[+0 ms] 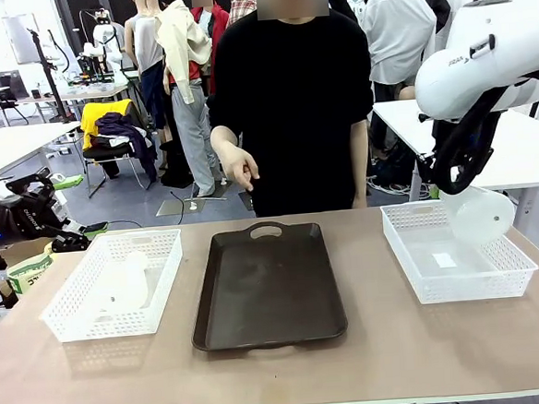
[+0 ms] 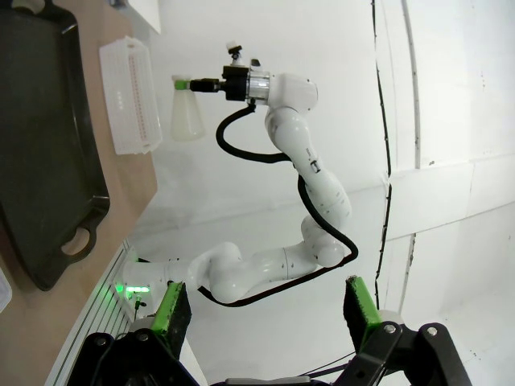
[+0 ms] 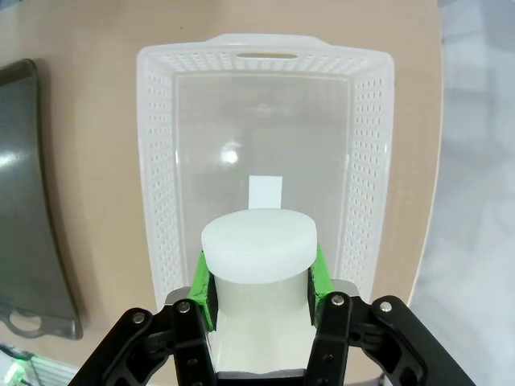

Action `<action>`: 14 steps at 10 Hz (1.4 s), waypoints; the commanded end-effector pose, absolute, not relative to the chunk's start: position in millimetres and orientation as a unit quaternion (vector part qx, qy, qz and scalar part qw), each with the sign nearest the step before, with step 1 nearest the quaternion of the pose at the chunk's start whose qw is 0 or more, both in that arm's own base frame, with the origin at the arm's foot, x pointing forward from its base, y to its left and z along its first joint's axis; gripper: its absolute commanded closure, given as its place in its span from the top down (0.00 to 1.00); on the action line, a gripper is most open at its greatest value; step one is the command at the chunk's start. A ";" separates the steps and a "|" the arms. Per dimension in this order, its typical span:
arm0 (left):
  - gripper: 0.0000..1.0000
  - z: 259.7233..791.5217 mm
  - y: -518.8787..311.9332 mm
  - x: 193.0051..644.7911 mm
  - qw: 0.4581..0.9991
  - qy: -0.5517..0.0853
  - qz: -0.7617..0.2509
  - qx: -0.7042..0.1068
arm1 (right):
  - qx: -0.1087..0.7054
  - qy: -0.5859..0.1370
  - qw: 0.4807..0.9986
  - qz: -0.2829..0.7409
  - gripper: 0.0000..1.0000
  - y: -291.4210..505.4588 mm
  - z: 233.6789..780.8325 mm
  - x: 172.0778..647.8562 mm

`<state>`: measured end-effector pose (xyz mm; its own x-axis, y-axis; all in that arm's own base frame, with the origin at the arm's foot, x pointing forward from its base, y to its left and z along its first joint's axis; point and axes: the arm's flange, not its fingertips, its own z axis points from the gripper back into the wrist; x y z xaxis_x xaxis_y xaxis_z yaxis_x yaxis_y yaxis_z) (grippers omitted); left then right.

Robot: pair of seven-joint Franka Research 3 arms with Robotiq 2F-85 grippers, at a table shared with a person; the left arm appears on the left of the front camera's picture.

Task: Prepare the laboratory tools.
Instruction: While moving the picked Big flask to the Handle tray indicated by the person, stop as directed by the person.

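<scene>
My right gripper is shut on the neck of a frosted white flask, with a green pad on each side. The flask hangs on its side above the right mesh basket. From the left wrist view, the right gripper points down at the table with the flask under it. A second flask lies in the left basket. My left gripper is open with nothing between its pads, and sits off the table's left end.
A dark brown tray with nothing on it lies at the table's middle, between the two baskets. A person in black stands at the far edge, one hand held above the tray's far end. A small white label lies on the right basket's floor.
</scene>
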<state>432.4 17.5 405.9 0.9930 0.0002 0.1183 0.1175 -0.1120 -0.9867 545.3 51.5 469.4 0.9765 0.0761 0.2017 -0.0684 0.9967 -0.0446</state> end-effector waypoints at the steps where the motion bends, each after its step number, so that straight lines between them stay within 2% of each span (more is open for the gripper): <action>1: 1.00 408.4 18.7 431.5 0.662 -0.041 -0.047 -0.747 | -0.022 -0.132 0.990 0.035 0.00 52.8 464.7 526.6; 2: 1.00 408.4 18.7 431.5 0.662 -0.041 -0.047 -0.747 | -0.019 -0.136 0.990 0.032 0.00 51.6 464.8 523.8; 3: 1.00 408.4 18.7 431.5 0.662 -0.041 -0.047 -0.747 | -0.019 -0.111 0.993 0.038 0.00 52.6 471.9 536.8; 9: 1.00 408.4 18.7 431.5 0.662 -0.041 -0.047 -0.747 | -0.018 -0.115 0.992 0.039 0.00 52.3 468.7 532.7; 14: 1.00 408.4 18.7 431.5 0.662 -0.041 -0.047 -0.747 | -0.023 -0.138 0.988 0.071 0.00 109.6 510.6 517.3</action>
